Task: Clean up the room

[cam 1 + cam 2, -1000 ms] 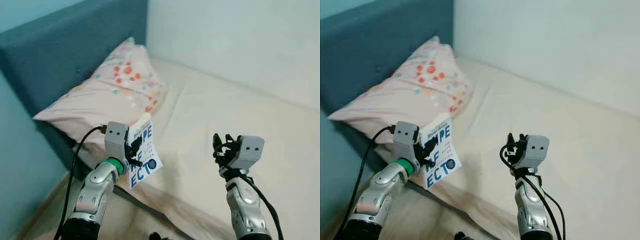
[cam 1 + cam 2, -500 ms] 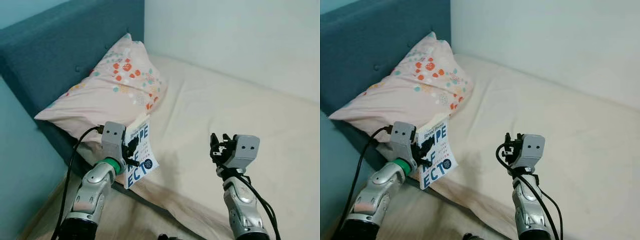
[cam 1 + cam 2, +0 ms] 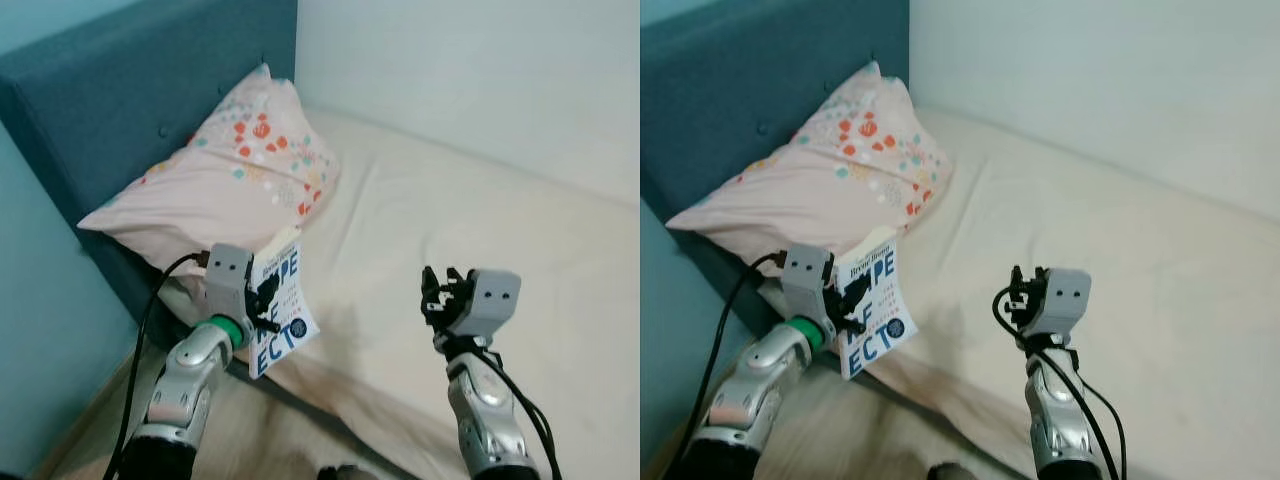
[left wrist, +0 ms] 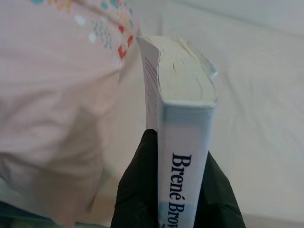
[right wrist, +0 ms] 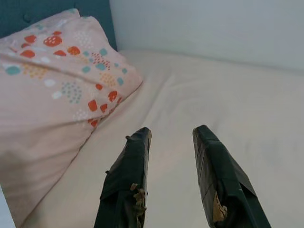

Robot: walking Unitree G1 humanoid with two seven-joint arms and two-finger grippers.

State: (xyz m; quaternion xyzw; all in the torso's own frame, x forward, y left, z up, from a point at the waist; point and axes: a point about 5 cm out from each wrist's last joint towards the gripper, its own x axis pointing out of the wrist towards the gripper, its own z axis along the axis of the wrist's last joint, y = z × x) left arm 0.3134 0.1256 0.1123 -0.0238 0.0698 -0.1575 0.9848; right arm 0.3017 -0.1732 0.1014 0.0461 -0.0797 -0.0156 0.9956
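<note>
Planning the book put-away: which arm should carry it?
Left. The left gripper is shut on the book, held upright over the bed's edge; the right gripper is open, empty.

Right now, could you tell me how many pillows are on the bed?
1: the pillow lies at the bed's head, against the headboard. Nothing suggests another hidden.

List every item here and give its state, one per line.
Book: closed, held upright off the bed, spine toward the wrist camera.
Left hand: shut on the book.
Right hand: open, holding nothing, above the bed.
Pillow: lying against the headboard.
Bed: sheet on, lightly creased.
</note>
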